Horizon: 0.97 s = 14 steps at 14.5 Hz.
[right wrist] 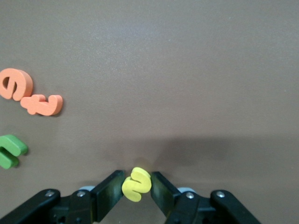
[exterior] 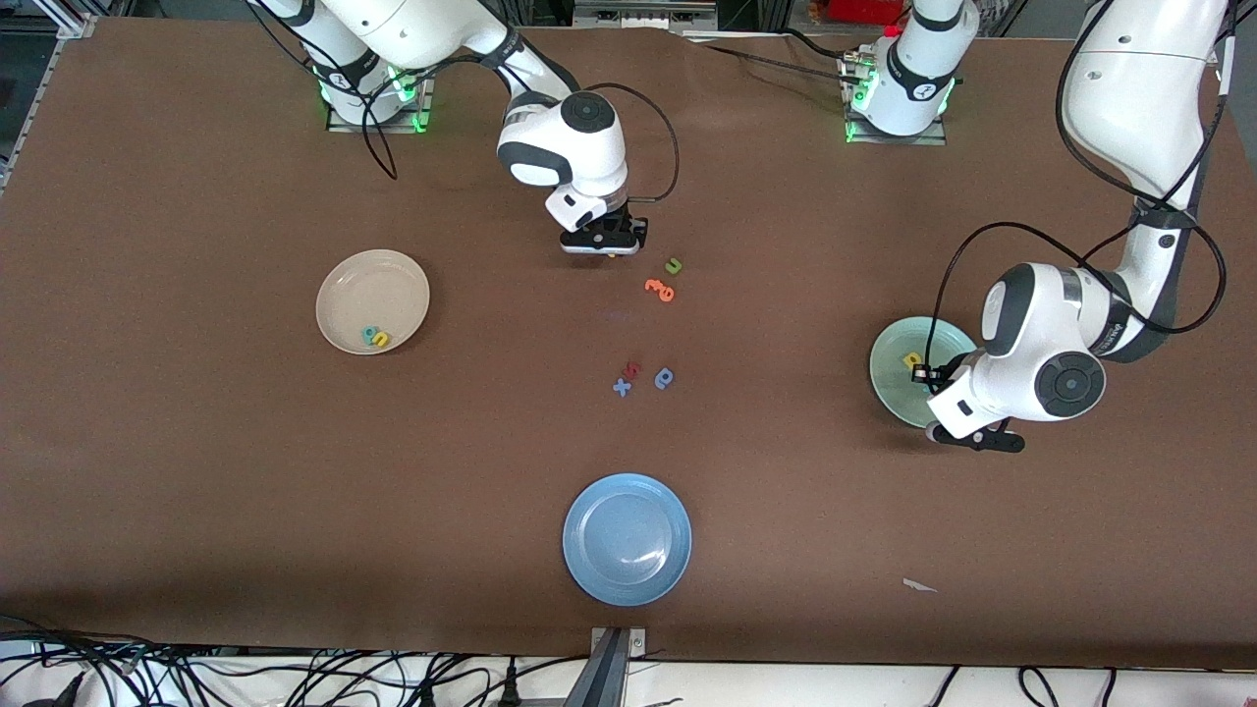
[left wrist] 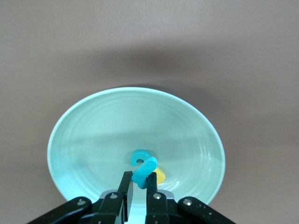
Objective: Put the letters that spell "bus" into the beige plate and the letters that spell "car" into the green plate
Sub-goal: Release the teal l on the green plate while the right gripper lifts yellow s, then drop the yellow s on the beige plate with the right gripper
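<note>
Counting the plates gives three: the beige plate [exterior: 339, 285] toward my right arm's end, the green plate [exterior: 889, 378] toward my left arm's end, and a blue plate [exterior: 627, 538] nearest the front camera. The beige plate holds two letters, a teal one [exterior: 369, 335] and a yellow u [exterior: 380, 340].

Only my right wrist view shows my right gripper [right wrist: 137, 185] with fingers pressed against the yellow s [right wrist: 136, 184] at the table, near two orange letters [right wrist: 29, 93] and a green letter [right wrist: 10, 150].

Only my left wrist view shows my left gripper [left wrist: 138, 183] clamped on a teal hooked letter [left wrist: 144, 171] over the green plate, above a teal c [left wrist: 139, 157] and a yellow letter [left wrist: 160, 175].

Bare table surrounds each plate.
</note>
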Tool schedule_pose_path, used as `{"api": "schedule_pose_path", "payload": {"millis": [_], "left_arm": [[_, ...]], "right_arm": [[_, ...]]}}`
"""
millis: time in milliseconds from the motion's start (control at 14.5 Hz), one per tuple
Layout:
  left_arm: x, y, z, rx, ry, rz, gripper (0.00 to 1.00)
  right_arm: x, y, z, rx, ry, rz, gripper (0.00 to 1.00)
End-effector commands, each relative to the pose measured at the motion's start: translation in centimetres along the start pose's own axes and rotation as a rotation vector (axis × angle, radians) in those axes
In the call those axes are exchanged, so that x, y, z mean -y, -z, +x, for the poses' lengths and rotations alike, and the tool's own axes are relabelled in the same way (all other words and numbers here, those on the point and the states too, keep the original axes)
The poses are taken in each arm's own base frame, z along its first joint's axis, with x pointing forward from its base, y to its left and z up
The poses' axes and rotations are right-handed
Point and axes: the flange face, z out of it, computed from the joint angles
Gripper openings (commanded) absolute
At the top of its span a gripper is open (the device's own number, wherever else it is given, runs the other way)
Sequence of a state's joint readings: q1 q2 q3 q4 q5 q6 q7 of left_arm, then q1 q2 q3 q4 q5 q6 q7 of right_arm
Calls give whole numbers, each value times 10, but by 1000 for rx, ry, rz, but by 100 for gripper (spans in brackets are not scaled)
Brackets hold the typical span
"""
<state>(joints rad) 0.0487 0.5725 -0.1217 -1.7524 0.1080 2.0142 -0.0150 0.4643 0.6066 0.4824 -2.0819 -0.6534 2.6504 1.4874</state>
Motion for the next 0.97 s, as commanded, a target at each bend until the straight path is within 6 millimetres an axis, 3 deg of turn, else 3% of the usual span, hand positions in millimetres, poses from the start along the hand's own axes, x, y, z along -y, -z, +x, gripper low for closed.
{"api": "schedule_pose_path", "payload": {"millis": [0, 69, 415, 553, 899], "left_arm": [[1, 9, -14, -9, -20, 18, 100], [4, 13, -13, -3, -14, 18, 100], [7, 54, -15, -19, -2, 17, 100], [14, 70, -21, -34, 15, 12, 100], [15, 97, -34, -30, 39, -7, 100]], "right_arm": [[-13, 17, 24, -56, 0, -27, 10], [-31, 30, 39, -76, 6, -53, 9], [-85, 75, 64, -124, 36, -91, 8], [-128, 95, 84, -155, 80, -128, 8], [-220, 99, 123, -114, 211, -234, 9]]}}
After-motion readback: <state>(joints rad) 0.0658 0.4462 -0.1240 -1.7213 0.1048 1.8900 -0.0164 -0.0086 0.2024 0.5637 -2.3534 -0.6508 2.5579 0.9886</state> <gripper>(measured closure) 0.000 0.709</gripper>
